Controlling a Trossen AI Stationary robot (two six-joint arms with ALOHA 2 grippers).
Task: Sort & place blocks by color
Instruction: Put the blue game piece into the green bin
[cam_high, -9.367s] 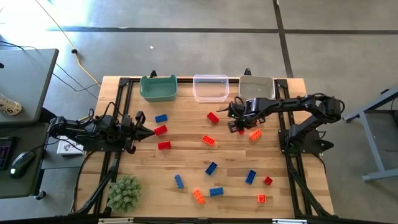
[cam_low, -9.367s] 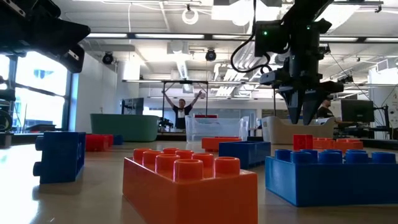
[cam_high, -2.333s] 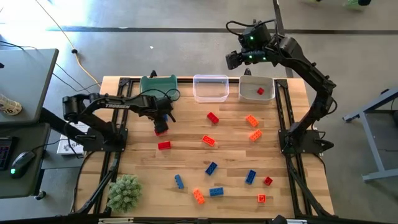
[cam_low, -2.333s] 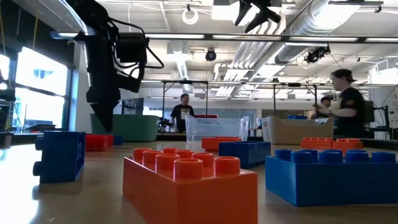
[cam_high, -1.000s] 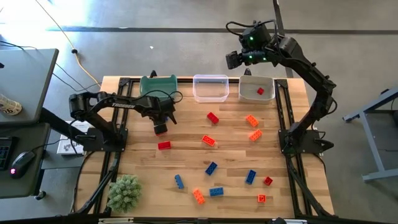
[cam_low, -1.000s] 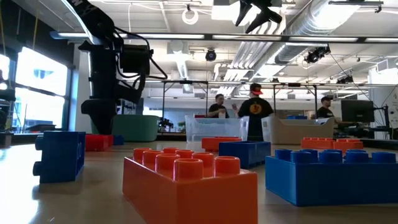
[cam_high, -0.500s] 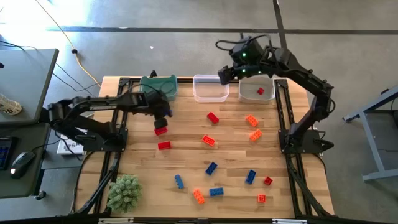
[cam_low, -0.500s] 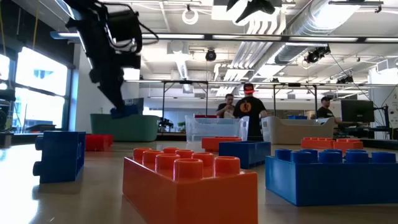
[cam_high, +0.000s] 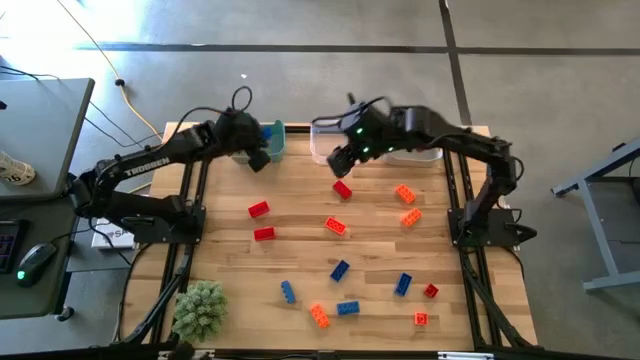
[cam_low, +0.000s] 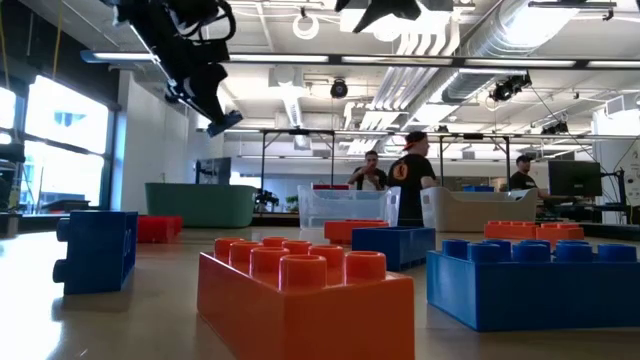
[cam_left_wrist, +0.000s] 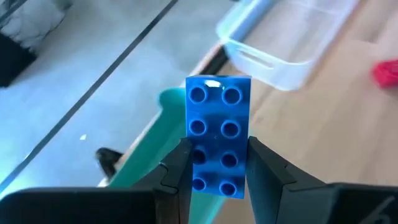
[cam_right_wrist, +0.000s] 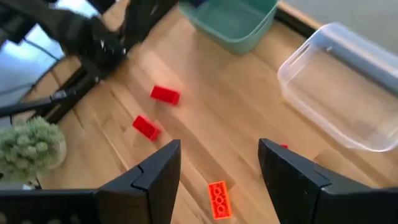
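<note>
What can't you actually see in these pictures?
- Inside of the green bin: high view, the left pincer and its blue block hang over it.
- Inside of the grey bin: high view, the right arm crosses it.
- Right pincer: low view, cut off by the top edge.

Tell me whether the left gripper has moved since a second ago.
Yes. The left gripper, shut on a blue block, has gone from near the red blocks up the table to the green bin.
</note>
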